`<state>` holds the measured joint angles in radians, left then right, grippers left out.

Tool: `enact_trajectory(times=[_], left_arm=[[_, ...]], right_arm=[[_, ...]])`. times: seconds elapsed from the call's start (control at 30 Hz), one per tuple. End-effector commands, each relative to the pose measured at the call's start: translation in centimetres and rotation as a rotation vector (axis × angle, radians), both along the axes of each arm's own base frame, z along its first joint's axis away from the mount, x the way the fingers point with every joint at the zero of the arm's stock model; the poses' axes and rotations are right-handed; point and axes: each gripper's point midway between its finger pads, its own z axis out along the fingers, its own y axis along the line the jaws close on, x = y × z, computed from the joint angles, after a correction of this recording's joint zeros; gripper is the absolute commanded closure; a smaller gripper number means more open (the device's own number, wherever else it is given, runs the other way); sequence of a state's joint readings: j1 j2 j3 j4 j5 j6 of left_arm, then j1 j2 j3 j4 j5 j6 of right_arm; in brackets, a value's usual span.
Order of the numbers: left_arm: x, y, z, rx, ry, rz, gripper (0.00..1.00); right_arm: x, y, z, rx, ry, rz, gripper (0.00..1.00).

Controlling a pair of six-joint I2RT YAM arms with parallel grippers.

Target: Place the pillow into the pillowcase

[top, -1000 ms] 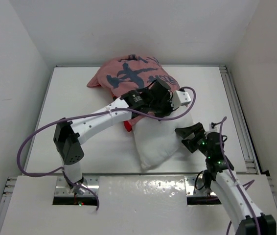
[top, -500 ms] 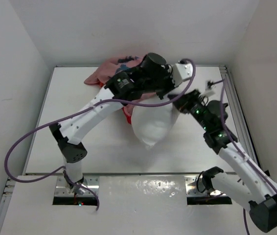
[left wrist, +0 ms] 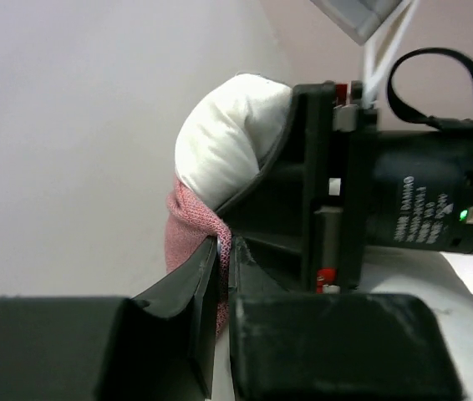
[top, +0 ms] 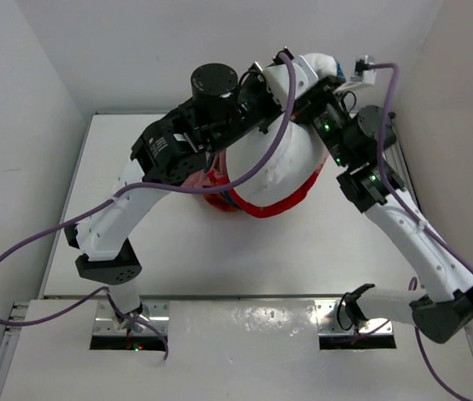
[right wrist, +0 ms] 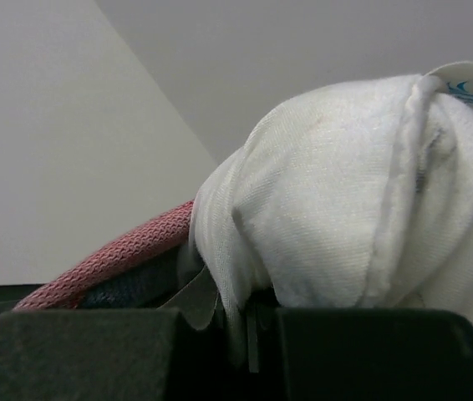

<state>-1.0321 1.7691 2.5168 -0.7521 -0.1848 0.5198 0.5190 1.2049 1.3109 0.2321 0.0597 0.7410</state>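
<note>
White walls [top: 136, 50] close in on three sides of a white table [top: 178, 251]. Pillow [top: 282, 163] hangs in mid-air under both claws, well above the tabletop, w/ its top end bunched up at the claws. R claw [right wrist: 249, 322] is clamped on the pillow: fingers together, a fold of white fabric pinched between them, the rest bulging up & over the fingertips in the R wrist view. Pillowcase [top: 257, 206] hangs below the claws too. Its red cloth loops under the pillow's lower end & gathers on the side toward the L arm [top: 149, 196], w/ a bit of blue print showing there. How far the pillow sits inside, can't tell. L claw [left wrist: 222, 251] is clamped on the pillowcase: fingers together on a pink knit-looking edge, which runs up from the tips to the white bulge just beyond. R claw's black body sits right beside the L claw's tips, green light on. From above, both wrists meet side by side over the far half of the table. Purple cable [top: 19, 251] loops off the L arm; another trails off the R arm [top: 408, 242].
</note>
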Motion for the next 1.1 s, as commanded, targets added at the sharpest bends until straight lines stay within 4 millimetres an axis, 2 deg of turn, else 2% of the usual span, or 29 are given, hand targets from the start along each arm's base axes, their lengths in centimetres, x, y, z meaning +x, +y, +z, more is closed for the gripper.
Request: enact_trajectory(times=[0.0,0.07,0.1,0.17,0.2,0.27,0.3,0.4,0.43,0.47,0.5,0.53,0.57,0.6,0.63,0.67,0.7,0.73,0.8,0.9,0.93,0.97,1.0,1.03,1.07], left_arm=[[-6.4,-0.2,10.8,-0.286,-0.223,-0.185,1.00],[-5.6,0.6,11.6,-0.290,-0.267,-0.120,1.00],[-5.6,1.1,12.5,-0.312,-0.294,-0.107,1.00],[-5.4,1.9,13.7,-0.322,-0.344,-0.074,1.00],[-5.4,2.9,14.6,-0.326,-0.381,-0.042,1.00],[-5.2,3.9,15.2,-0.329,-0.402,-0.001,1.00],[-4.8,4.4,15.0,-0.318,-0.397,0.028,1.00],[-3.0,4.2,11.9,-0.223,-0.356,0.071,1.00],[-2.0,4.1,10.1,-0.178,-0.334,0.097,1.00],[-1.4,4.3,9.7,-0.177,-0.329,0.121,1.00],[-0.6,4.9,9.1,-0.161,-0.320,0.164,1.00],[0.3,5.5,8.3,-0.135,-0.316,0.200,1.00],[0.9,6.3,8.4,-0.143,-0.316,0.240,1.00],[1.8,7.3,8.4,-0.143,-0.318,0.282,1.00],[2.3,8.0,8.7,-0.156,-0.325,0.310,1.00],[2.7,8.8,8.9,-0.165,-0.325,0.347,1.00],[3.6,9.8,9.1,-0.172,-0.331,0.386,1.00],[3.8,10.6,9.9,-0.206,-0.347,0.413,1.00],[4.8,11.9,10.6,-0.230,-0.363,0.461,1.00],[5.1,13.0,12.1,-0.267,-0.401,0.491,1.00],[5.2,13.1,12.2,-0.268,-0.406,0.497,1.00],[5.2,13.3,12.4,-0.267,-0.414,0.508,1.00],[5.5,13.4,12.3,-0.255,-0.422,0.519,1.00],[5.8,13.5,12.2,-0.250,-0.422,0.525,1.00],[6.0,13.5,12.0,-0.244,-0.423,0.525,1.00]], right_arm=[[7.2,-0.6,-8.0,-0.174,0.193,-0.211,1.00],[8.5,0.0,-11.2,-0.236,0.270,-0.228,1.00],[8.9,0.0,-11.8,-0.244,0.291,-0.237,1.00],[9.5,0.0,-14.4,-0.266,0.357,-0.253,1.00],[9.9,-0.5,-15.1,-0.256,0.381,-0.268,1.00],[10.3,-0.9,-16.3,-0.251,0.407,-0.272,1.00],[10.5,-0.9,-16.7,-0.245,0.414,-0.265,1.00],[10.3,1.8,-14.7,-0.234,0.325,-0.107,0.98],[10.2,2.8,-14.2,-0.278,0.288,-0.059,0.91],[9.3,4.1,-13.8,-0.311,0.265,0.035,0.68],[9.0,4.6,-11.8,-0.340,0.211,0.059,0.49],[8.5,4.5,-11.8,-0.371,0.217,0.075,0.33],[8.4,3.6,-11.2,-0.402,0.218,0.054,0.08],[8.2,2.6,-11.6,-0.430,0.252,0.034,0.01],[8.2,0.9,-9.9,-0.426,0.233,-0.009,0.01],[8.2,-0.1,-9.5,-0.435,0.244,-0.032,0.01],[8.0,-1.0,-10.1,-0.472,0.273,-0.042,0.01],[8.1,-2.5,-9.1,-0.480,0.269,-0.072,0.01],[7.9,-4.2,-9.5,-0.526,0.298,-0.097,0.01],[7.9,-7.4,-9.3,-0.513,0.327,-0.133,0.04],[7.7,-7.1,-9.3,-0.505,0.330,-0.114,0.04],[7.8,-8.4,-8.9,-0.475,0.340,-0.134,0.02],[7.7,-9.2,-8.8,-0.457,0.346,-0.124,0.01],[7.5,-8.9,-8.4,-0.443,0.339,-0.105,0.01],[7.6,-10.2,-7.8,-0.424,0.333,-0.127,0.01]])
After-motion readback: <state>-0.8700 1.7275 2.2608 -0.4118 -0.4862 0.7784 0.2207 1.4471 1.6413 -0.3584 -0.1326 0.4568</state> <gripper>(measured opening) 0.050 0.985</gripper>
